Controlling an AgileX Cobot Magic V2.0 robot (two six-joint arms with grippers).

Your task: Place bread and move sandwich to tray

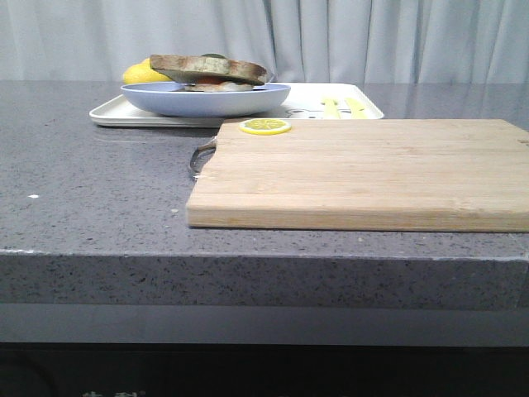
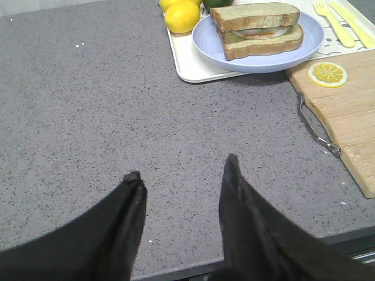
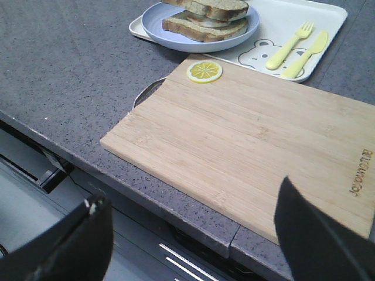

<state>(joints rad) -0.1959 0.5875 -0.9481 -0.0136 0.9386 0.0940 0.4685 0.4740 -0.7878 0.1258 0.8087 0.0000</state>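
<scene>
On tray (image 2: 196, 69), plate (image 2: 258, 57) held sandwich (image 2: 258, 29), bread (image 2: 253, 14) on top; my left gripper (image 2: 183, 178) and right gripper (image 3: 187, 219) spread, empty.

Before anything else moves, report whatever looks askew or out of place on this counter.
The light-blue plate holding the sandwich sits on the tray but overhangs its near rim. A lone lemon slice lies on the cutting board's far corner. Nothing is spilled or damaged.
</scene>
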